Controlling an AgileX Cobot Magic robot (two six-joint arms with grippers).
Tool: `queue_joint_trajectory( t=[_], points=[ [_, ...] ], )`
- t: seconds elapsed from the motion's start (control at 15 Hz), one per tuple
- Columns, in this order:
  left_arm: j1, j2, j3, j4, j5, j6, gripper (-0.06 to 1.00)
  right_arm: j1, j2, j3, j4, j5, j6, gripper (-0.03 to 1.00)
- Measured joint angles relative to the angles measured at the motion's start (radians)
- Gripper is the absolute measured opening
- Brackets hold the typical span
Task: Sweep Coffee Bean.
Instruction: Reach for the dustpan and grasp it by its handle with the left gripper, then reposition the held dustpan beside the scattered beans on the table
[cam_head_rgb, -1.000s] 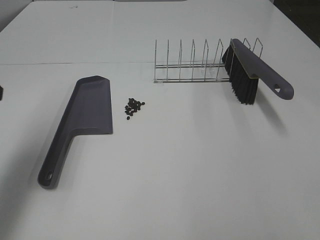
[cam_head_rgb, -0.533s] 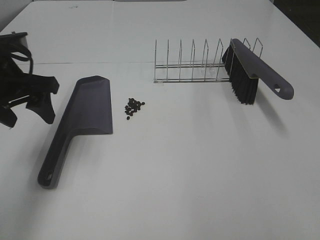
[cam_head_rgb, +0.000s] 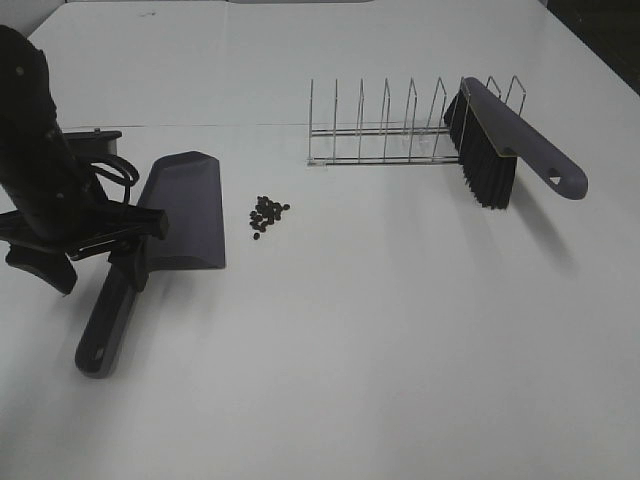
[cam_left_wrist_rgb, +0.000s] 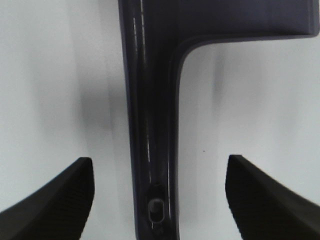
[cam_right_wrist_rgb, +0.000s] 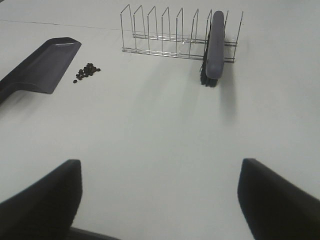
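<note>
A cluster of tiny dark coffee beans (cam_head_rgb: 267, 214) lies on the white table just right of a purple-grey dustpan (cam_head_rgb: 185, 210). The dustpan's handle points toward the front left. My left gripper (cam_head_rgb: 90, 266) is open and straddles that handle without touching it. In the left wrist view the handle (cam_left_wrist_rgb: 150, 100) runs between the spread fingers (cam_left_wrist_rgb: 55, 200). A purple brush (cam_head_rgb: 500, 140) with black bristles leans in a wire rack (cam_head_rgb: 385, 135) at the back right. My right gripper (cam_right_wrist_rgb: 160, 200) is open and empty, far from the beans (cam_right_wrist_rgb: 88, 71), dustpan (cam_right_wrist_rgb: 40, 72) and brush (cam_right_wrist_rgb: 216, 47).
The wire rack (cam_right_wrist_rgb: 160, 35) stands behind and to the right of the beans. The white table (cam_head_rgb: 380, 330) extends bare in front of the rack and toward the right.
My left arm has come in from the left edge and moved right and forward. Its open gripper now sits over the dustpan handle. Beans, dustpan and brush have not moved.
</note>
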Motion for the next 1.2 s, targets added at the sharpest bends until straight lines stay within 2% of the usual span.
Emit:
queue_joint_trajectory(
  t=[0.47, 0.6, 0.73, 0.8, 1.2],
  points=[
    [-0.008, 0.127, -0.008, 0.007, -0.076, -0.008, 0.66, 0.0, 0.0, 0.0, 0.0, 0.0, 0.0, 0.72],
    [-0.008, 0.132, -0.012, 0.016, -0.079, -0.008, 0.56, 0.0, 0.0, 0.0, 0.0, 0.0, 0.0, 0.72],
    [-0.008, 0.133, -0.012, 0.018, -0.097, -0.009, 0.34, 0.0, 0.0, 0.0, 0.0, 0.0, 0.0, 0.72],
    [-0.008, 0.133, -0.012, 0.018, -0.1, -0.01, 0.31, 0.0, 0.0, 0.0, 0.0, 0.0, 0.0, 0.72],
    [-0.008, 0.106, -0.012, 0.043, -0.07, -0.065, 0.32, 0.0, 0.0, 0.0, 0.0, 0.0, 0.0, 0.72]
  ],
)
